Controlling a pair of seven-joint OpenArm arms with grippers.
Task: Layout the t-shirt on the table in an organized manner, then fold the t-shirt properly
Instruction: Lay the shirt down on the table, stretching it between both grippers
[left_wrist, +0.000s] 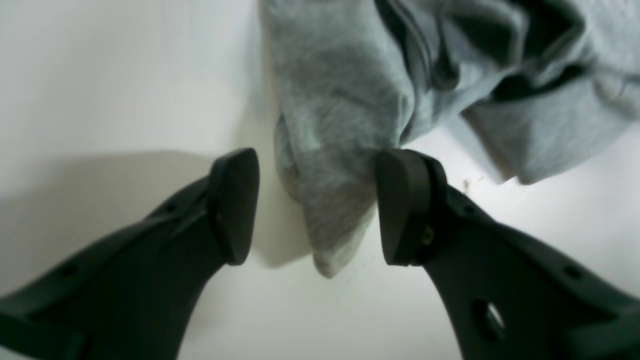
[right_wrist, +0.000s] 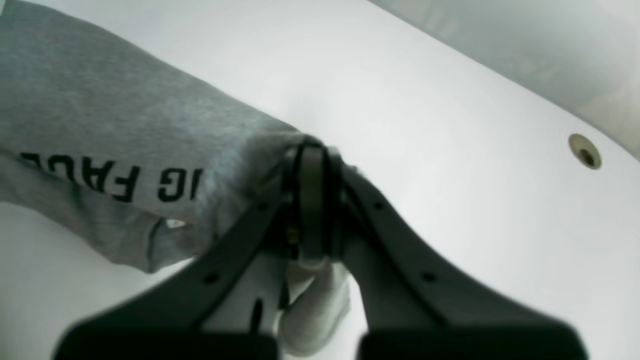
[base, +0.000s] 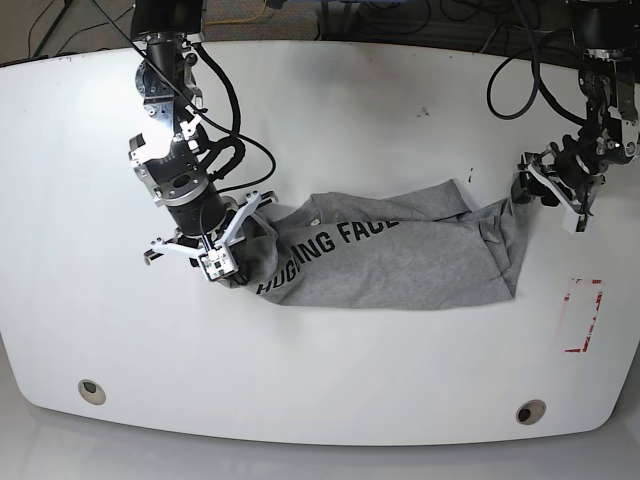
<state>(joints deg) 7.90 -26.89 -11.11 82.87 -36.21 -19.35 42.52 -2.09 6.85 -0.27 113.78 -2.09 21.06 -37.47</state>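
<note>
The grey t-shirt (base: 400, 255) lies crumpled across the middle of the white table (base: 400, 100), black lettering facing up. My right gripper (base: 225, 265), on the base view's left, is shut on the t-shirt's left edge. In its wrist view the gripper (right_wrist: 312, 200) pinches cloth (right_wrist: 100, 125) beside the lettering. My left gripper (base: 522, 188) is at the shirt's far right end. There it stands open (left_wrist: 320, 207) with a hanging corner of the t-shirt (left_wrist: 330, 150) between its fingers. The cloth touches one pad (left_wrist: 400, 210) and is apart from the other.
Two round metal grommet holes (base: 91, 390) (base: 530, 411) sit near the table's front edge; a grommet hole (right_wrist: 585, 151) also shows in the right wrist view. A red-outlined rectangle mark (base: 582, 315) lies at the right. Black cables (base: 520, 70) trail over the back edge.
</note>
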